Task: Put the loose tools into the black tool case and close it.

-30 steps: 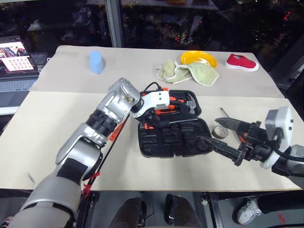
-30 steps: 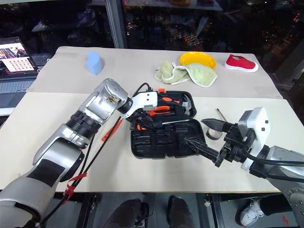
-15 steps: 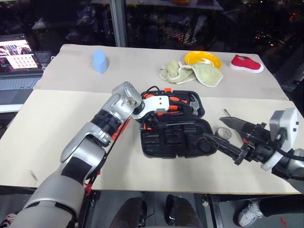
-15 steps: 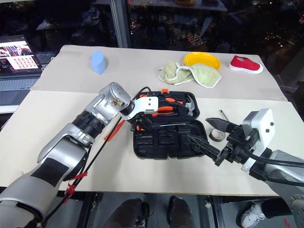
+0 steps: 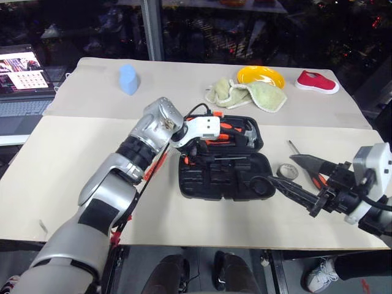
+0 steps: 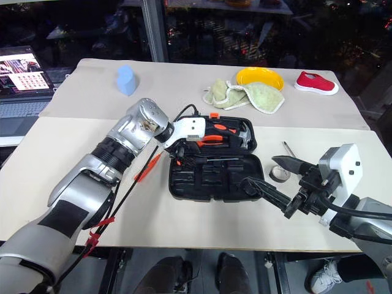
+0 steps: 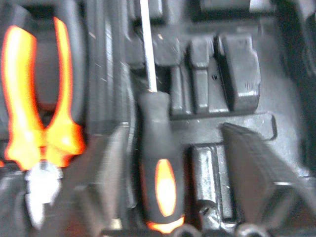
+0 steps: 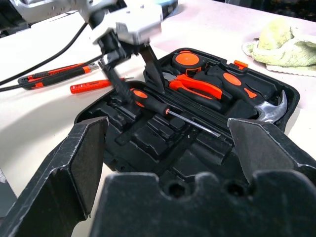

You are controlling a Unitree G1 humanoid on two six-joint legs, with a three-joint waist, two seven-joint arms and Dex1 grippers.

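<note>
Since a moment ago, the left hand (image 8: 132, 64) has lifted slightly, fingers spread astride one screwdriver (image 8: 150, 103) lying in the black tool case (image 5: 223, 177) mid-table (image 5: 61, 159). If unseated, it could block closing. The right hand (image 5: 293, 179) hovers wide open beside one tape roll (image 5: 285, 171). Outside the case: one utility knife (image 8: 57, 75), one tester pen (image 8: 94, 87).

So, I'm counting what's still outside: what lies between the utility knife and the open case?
The slim orange tester pen lies on the table between the utility knife and the tool case. The right wrist view shows this.
</note>
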